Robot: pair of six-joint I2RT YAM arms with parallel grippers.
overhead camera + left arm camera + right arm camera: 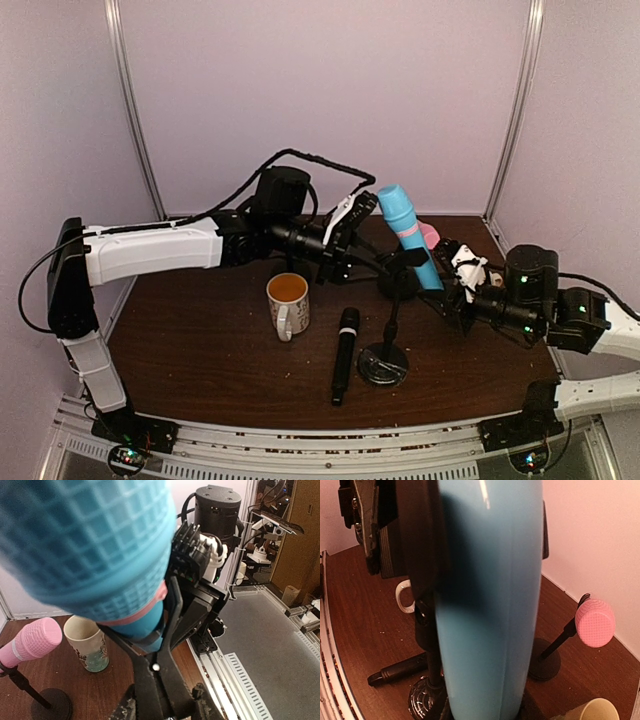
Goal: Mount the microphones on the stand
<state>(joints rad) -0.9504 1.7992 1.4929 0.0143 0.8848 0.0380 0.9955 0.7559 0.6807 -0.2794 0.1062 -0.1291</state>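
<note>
Clamped in right gripper [448,288]: glossy light blue microphone [405,232], tilted, fingers hidden behind its barrel. At left gripper [352,240], beside clip of black stand [385,362]: jaw state impossible to tell. Beyond: pink microphone [594,622], mesh head. Nearer the arm bases: black microphone [345,355], lying flat.

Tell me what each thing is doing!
blue microphone: tilted, held by the right gripper at the stand
pink microphone: clipped on other stand
black microphone: lying flat on table
mug: upright, orange inside
second mug: upright
left gripper: by the stand's clip, grip unclear
</note>
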